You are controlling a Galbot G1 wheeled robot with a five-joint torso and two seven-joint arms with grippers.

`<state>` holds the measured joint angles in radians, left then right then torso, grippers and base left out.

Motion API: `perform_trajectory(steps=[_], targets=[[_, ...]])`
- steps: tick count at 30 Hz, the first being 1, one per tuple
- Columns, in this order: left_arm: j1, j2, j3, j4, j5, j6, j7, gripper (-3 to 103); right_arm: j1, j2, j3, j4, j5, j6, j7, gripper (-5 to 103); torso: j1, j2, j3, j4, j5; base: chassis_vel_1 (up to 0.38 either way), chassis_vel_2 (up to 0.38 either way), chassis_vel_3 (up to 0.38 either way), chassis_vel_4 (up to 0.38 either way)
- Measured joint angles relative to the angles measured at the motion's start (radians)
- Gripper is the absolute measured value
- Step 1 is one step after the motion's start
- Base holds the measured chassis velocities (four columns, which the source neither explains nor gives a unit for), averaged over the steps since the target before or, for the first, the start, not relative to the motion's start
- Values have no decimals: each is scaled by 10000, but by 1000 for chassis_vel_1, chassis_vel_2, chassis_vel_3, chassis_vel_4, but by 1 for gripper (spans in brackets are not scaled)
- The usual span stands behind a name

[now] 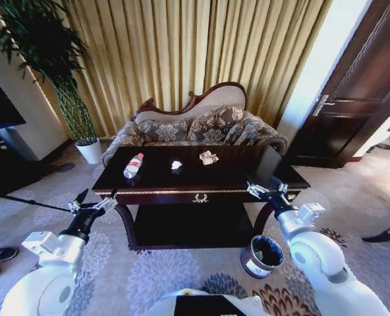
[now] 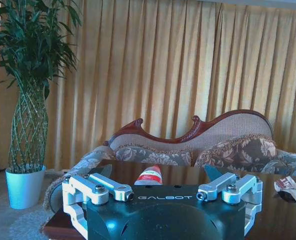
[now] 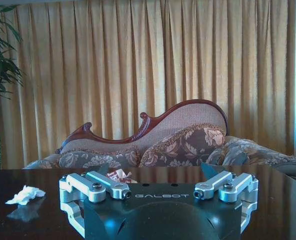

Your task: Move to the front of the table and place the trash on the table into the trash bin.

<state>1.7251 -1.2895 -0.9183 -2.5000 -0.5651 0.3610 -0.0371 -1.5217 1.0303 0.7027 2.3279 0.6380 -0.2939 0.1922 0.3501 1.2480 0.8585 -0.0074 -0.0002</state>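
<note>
Bottle (image 1: 134, 164) lies on table (image 1: 195, 184) — bin (image 1: 263, 255) beside.

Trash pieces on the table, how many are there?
3: a bottle near the table's left end, a small white crumpled piece at the middle, and a crumpled wrapper right of it.

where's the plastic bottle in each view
Head view: bottle lies on the table's left part, red cap toward the sofa.
Left wrist view: its label end pokes up just beyond the left pincer.
Right wrist view: not in it.
Shared landmark: the sofa's carved back.
</note>
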Motion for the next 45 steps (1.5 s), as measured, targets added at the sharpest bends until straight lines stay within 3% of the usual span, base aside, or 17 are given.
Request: perform_trajectory(steps=[19, 22, 27, 31, 37, 45], targets=[[66, -70, -63, 0, 2, -51, 23, 100, 64, 3, -283, -69, 15, 75, -37, 100, -5, 3, -2, -1, 1, -78, 76, 77, -73], [76, -79, -58, 0, 1, -57, 24, 100, 212, -154, -341, -283, 140, 83, -43, 100, -1, 1, -1, -2, 0, -16, 20, 14, -13], [362, -203, -32, 0, 219, -359, 105, 100, 1585, -849, -887, -1498, 1098, -633, 170, 100, -8, 4, -3, 0, 1, 0, 0, 0, 0], [585, -254, -143, 0, 313, -551, 147, 100, 2654, -1249, -1645, -2248, 1666, -949, 287, 100, -8, 4, -3, 1, 1, 0, 0, 0, 0], [831, -358, -400, 1, 336, -674, 156, 100, 5247, -1799, -3720, -3394, 2297, -1279, 324, 100, -5, 3, -1, 2, -3, 0, 0, 0, 0], [913, -620, -559, 0, 357, -685, 157, 100, 7670, -1591, -6029, -4785, 2604, -1533, 677, 100, -5, 3, -1, -1, 2, 0, 0, 0, 0]])
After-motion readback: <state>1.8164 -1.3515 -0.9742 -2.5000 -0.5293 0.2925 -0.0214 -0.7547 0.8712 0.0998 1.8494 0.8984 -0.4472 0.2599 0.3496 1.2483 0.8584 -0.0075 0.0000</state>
